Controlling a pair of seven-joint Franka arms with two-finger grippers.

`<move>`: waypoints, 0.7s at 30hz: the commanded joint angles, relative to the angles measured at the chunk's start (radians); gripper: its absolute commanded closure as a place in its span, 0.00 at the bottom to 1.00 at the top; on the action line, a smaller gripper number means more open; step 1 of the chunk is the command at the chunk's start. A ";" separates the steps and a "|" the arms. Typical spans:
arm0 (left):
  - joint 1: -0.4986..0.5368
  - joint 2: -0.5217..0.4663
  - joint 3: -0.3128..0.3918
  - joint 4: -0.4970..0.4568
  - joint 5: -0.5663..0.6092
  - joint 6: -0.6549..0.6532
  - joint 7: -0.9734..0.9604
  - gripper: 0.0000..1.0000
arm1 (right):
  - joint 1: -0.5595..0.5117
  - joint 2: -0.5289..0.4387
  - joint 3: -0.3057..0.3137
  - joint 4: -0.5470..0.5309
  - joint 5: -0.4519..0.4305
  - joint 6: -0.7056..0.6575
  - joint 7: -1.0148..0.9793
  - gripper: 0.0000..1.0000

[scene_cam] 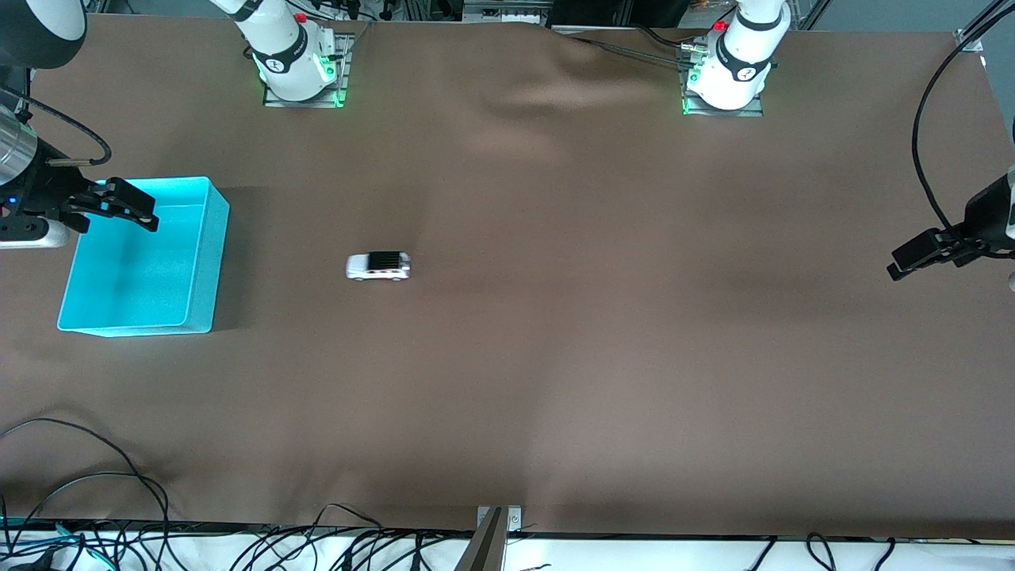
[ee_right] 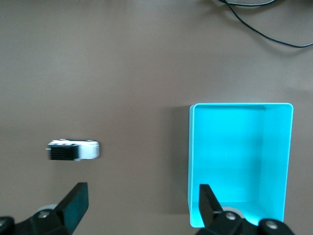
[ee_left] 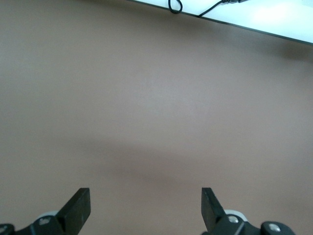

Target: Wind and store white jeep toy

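Where the brown table lies bare, the white jeep toy stands on its wheels, near the turquoise bin. Right gripper: over the bin's rim, fingers wide, holding nothing. Left gripper: over the left arm's table end, fingers wide, holding nothing.

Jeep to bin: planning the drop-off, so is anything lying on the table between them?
Nothing visible. Only bare brown cloth lies between the jeep and the bin, which sits toward the right arm's end.
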 commanded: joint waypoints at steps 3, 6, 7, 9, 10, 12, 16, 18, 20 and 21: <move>0.006 0.012 0.003 0.019 -0.023 -0.027 0.018 0.00 | 0.001 0.009 0.004 0.025 -0.018 -0.008 0.012 0.00; 0.006 0.012 0.003 0.019 -0.023 -0.040 0.018 0.00 | 0.001 0.009 0.004 0.025 -0.018 -0.008 0.012 0.00; 0.006 0.012 0.003 0.019 -0.023 -0.046 0.018 0.00 | 0.001 0.009 0.003 0.025 -0.018 -0.008 0.012 0.00; 0.008 0.012 0.003 0.019 -0.025 -0.048 0.018 0.00 | 0.001 0.009 0.004 0.026 -0.018 -0.008 0.012 0.00; 0.008 0.012 0.003 0.019 -0.025 -0.048 0.018 0.00 | 0.001 0.009 0.004 0.026 -0.018 -0.008 0.012 0.00; 0.008 0.014 0.003 0.019 -0.023 -0.048 0.018 0.00 | 0.001 0.009 0.003 0.025 -0.016 -0.008 0.012 0.00; 0.008 0.014 0.003 0.019 -0.025 -0.048 0.018 0.00 | 0.001 0.009 0.004 0.025 -0.018 -0.008 0.012 0.00; 0.008 0.014 0.003 0.019 -0.025 -0.050 0.018 0.00 | 0.001 0.009 0.004 0.025 -0.016 -0.008 0.012 0.00; 0.008 0.014 0.003 0.019 -0.025 -0.050 0.018 0.00 | 0.001 0.009 0.004 0.025 -0.016 -0.009 0.012 0.00; 0.008 0.014 0.003 0.019 -0.025 -0.050 0.018 0.00 | 0.001 0.009 0.004 0.025 -0.016 -0.009 0.012 0.00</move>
